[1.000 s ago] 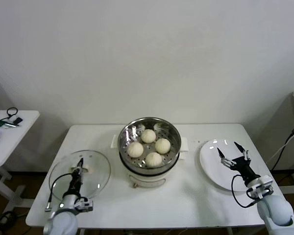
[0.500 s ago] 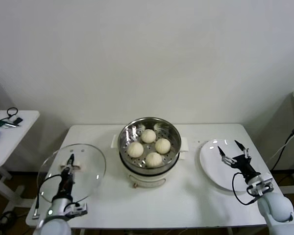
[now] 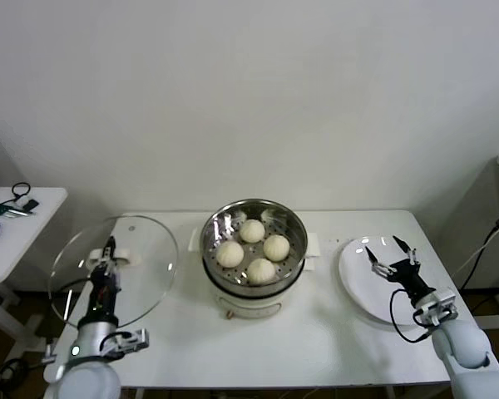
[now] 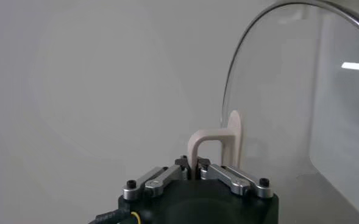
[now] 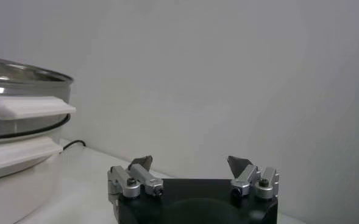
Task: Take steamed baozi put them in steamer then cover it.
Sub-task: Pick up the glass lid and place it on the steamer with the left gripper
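We're on the covering step: four cream-white round baozi (image 3: 253,248) sit in the shiny steel steamer basket (image 3: 254,245). Left gripper (image 3: 108,252) is clamped on the handle of the clear round glass lid (image 3: 112,270), tilted up, steamer off to its right. Next we carry the lid over and level it. Right gripper (image 3: 391,258) waits splayed wide, empty, above the white plate (image 3: 359,287).
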### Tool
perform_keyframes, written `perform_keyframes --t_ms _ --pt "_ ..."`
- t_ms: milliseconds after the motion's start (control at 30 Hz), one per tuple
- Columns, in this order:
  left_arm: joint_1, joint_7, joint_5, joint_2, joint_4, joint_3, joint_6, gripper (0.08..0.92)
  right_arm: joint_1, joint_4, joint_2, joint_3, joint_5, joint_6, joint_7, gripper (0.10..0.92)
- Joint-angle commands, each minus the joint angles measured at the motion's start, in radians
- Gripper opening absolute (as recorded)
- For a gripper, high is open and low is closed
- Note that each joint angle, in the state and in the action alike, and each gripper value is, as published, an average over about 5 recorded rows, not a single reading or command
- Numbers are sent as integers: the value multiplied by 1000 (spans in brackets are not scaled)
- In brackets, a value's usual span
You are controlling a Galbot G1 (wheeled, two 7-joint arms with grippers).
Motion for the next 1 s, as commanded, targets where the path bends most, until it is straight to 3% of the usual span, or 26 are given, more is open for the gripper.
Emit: perform_keyframes --t_ms 33,233,400,633,1000 --pt "-226 199 46 100 -72 243 174 152 50 -50 18 -23 -16 5 -3 823" --pt "-432 393 175 9 -11 410 206 152 61 -74 25 -24 -28 13 -9 823" --pt "-570 481 257 -87 56 514 227 152 63 -82 28 -18 -31 17 -11 823" --pt "-644 493 308 -224 156 586 229 152 56 -87 25 3 -33 21 -12 823" --pt "-648 423 349 -461 293 641 229 152 36 -95 26 28 -46 29 -18 823"
